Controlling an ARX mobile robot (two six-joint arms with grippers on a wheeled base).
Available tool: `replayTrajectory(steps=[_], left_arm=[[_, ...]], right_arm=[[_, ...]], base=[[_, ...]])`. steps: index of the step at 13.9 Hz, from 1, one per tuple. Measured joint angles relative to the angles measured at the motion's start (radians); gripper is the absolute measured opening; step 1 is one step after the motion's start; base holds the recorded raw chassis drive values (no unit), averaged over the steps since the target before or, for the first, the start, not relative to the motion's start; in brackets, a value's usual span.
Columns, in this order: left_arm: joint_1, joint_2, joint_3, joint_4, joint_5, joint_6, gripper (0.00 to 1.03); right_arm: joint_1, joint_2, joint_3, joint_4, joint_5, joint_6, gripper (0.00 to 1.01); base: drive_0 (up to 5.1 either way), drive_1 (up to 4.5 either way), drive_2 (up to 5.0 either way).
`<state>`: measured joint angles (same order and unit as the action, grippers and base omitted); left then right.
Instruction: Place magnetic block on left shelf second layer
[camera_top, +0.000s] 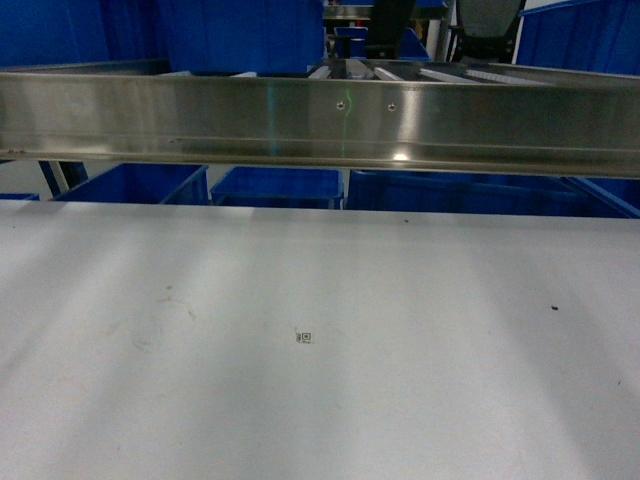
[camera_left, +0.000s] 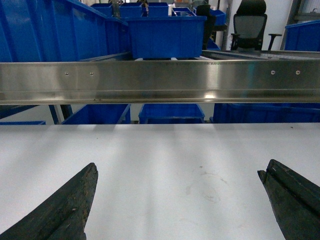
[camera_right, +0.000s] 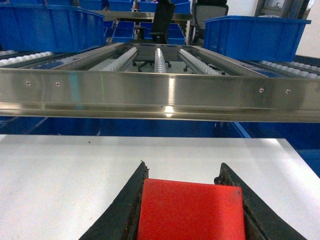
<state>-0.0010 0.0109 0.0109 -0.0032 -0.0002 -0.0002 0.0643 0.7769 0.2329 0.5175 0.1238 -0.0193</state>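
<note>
In the right wrist view the red magnetic block (camera_right: 191, 210) sits between the two dark fingers of my right gripper (camera_right: 182, 172), which is shut on it above the white table. The steel shelf's front crossbar (camera_right: 160, 95) runs across just ahead, with white roller rails (camera_right: 159, 59) behind it. My left gripper (camera_left: 177, 167) is open, its fingers wide apart over bare tabletop, facing the same shelf crossbar (camera_left: 160, 81). Neither gripper nor the block appears in the head view, where the shelf crossbar (camera_top: 320, 120) spans the top.
Blue bins stand on the shelf at left (camera_left: 55, 30) and centre (camera_left: 165, 35), and more sit under it (camera_top: 275, 187). Another blue bin (camera_right: 255, 37) is at the right rear. Office chairs (camera_left: 250, 27) stand behind. The white table (camera_top: 320, 350) bears a tiny marker (camera_top: 304, 337).
</note>
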Motion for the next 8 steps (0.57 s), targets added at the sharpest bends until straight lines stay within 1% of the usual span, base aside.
replayTrajectory(steps=[1, 2, 8], left_arm=[[0.0, 0.0, 0.0, 0.0, 0.0, 0.0, 0.98], [0.0, 0.0, 0.0, 0.0, 0.0, 0.0, 0.98], [0.0, 0.0, 0.0, 0.003, 0.002, 0.0, 0.98]], right_arm=[[-0.01, 0.005, -0.001, 0.017, -0.012, -0.002, 0.34], [-0.019, 0.007, -0.001, 0.025, -0.014, -0.004, 0.34], [-0.02, 0.007, -0.002, 0.023, -0.012, -0.005, 0.34]], base=[[0.0, 0.0, 0.0], [0.0, 0.0, 0.0], [0.0, 0.0, 0.0]])
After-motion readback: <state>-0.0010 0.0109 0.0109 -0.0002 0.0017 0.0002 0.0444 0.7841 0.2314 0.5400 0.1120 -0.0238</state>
